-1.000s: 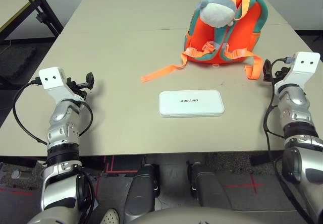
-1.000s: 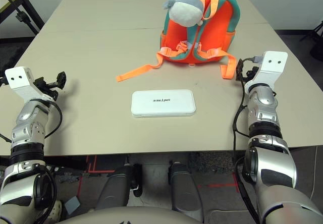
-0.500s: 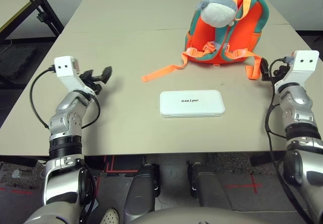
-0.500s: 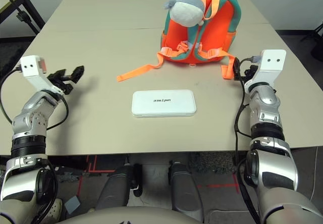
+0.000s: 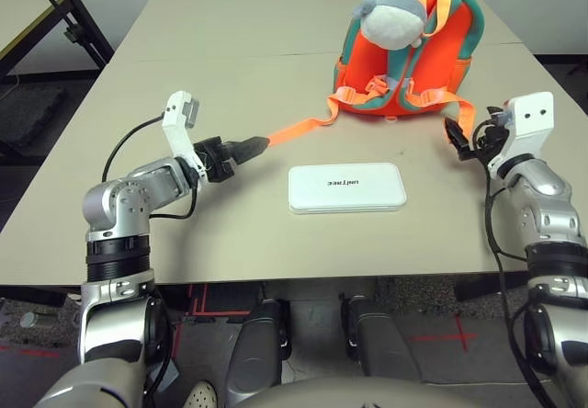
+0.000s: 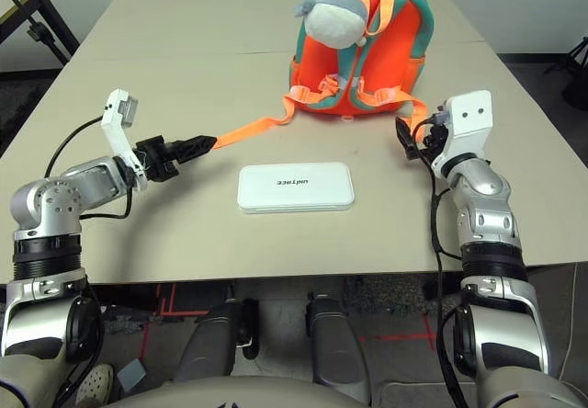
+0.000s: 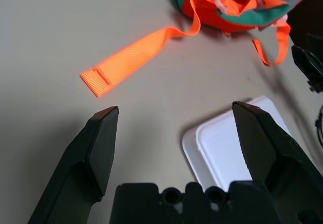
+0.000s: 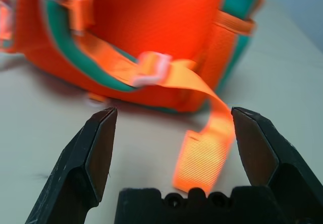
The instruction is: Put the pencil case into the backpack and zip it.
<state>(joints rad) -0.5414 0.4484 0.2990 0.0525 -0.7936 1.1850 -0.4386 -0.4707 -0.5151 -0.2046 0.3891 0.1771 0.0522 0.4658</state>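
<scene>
A robot's left tool (image 7: 174, 148) and right tool (image 8: 174, 151), both wide and empty, flank a white pencil case (image 5: 346, 188) on a desk (image 5: 220, 86), an orange backpack (image 5: 404, 50) beyond.

txt: "UNITREE" | on: wht pencil case (image 5: 347, 198) top

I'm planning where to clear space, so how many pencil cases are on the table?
1. The white pencil case lies flat between the two grippers, on the robot's side of the orange and teal backpack. Any inside the backpack would be hidden.
</scene>
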